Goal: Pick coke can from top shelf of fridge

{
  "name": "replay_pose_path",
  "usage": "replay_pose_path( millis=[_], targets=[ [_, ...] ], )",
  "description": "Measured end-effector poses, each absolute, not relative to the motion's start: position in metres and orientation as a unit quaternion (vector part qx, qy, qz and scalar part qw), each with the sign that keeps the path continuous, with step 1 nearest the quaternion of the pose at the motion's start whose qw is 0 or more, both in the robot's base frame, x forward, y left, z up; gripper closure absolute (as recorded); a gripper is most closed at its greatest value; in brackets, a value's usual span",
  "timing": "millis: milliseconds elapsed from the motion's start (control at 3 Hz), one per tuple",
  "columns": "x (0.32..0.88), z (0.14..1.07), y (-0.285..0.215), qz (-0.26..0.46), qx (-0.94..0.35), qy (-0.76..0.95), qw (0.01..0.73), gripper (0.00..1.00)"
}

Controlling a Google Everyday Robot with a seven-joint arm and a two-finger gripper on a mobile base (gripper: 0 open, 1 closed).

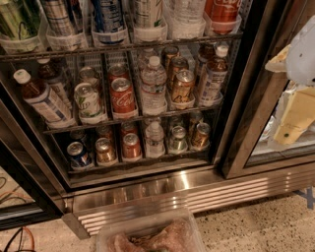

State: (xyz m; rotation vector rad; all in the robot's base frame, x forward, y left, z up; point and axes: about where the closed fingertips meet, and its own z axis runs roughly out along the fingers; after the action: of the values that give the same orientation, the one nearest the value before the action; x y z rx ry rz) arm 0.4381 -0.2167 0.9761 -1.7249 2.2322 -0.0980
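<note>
The fridge [197,192] stands open in front of me, with black door frames and a ribbed steel base. The top shelf [147,46] runs along the upper edge of the view, fronted by clear holder cups. A red coke can [222,11] stands in the cup at the shelf's right end, and only its lower half shows. My gripper [291,120], white and cream, hangs at the right edge in front of the right-hand glass door. It is to the right of the can, lower than it, and apart from it.
Another red coke can [123,96] stands on the middle rack among water bottles [153,83], tea bottles [42,98] and gold-brown cans [182,84]. Blue, gold, red and green cans and a water bottle fill the bottom rack. A black door post [248,93] stands between the gripper and the shelves. A clear plastic bin [147,235] lies on the speckled floor below.
</note>
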Motion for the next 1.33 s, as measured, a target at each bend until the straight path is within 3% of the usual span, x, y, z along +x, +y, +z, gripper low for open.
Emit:
replay_pose_path(
  millis=[667, 1333],
  targets=[
    [0.451, 0.972, -0.22, -0.044, -0.561, 0.809, 0.171, 0.0],
    [0.482, 0.953, -0.232, -0.062, -0.417, 0.887, 0.187, 0.0]
  ],
)
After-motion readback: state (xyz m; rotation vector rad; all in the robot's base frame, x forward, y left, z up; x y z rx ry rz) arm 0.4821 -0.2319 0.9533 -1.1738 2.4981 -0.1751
